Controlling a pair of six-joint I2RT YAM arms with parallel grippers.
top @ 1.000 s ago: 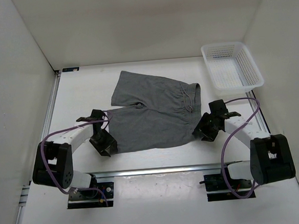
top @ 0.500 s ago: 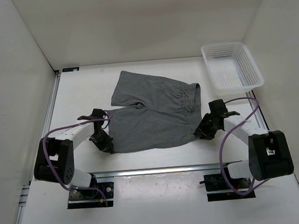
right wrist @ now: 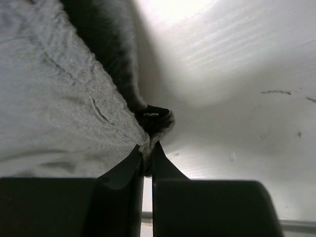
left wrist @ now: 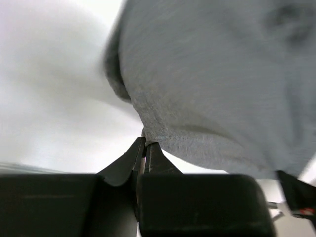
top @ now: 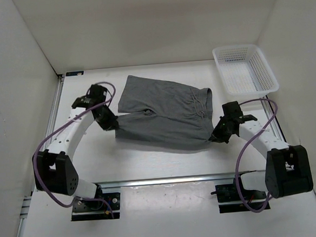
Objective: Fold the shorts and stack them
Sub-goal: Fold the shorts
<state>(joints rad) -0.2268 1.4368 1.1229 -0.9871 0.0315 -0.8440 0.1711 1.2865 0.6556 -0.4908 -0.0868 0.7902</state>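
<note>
Top external view, nearest first: the two arm bases sit at the bottom edge, and both arms reach out over the white surface (top: 161,167). The right gripper (top: 217,137) is the nearer one, at the right end of the grey shorts (top: 163,115). In the right wrist view its fingers are pressed together on a bunched corner of the waistband, with cloth filling the left of that picture. The near edge of the shorts hangs between the two arms and casts a shadow on the surface below it. Farther back on the left, the left gripper (top: 110,123) pinches the hem of the near leg; the left wrist view shows its tips closed on that hem, the fabric draping away above. The far leg lies flat beyond, the drawstring (top: 198,102) showing near the waistband. A white mesh basket (top: 234,48) stands in the far right corner, only a small gap from the shorts.
</note>
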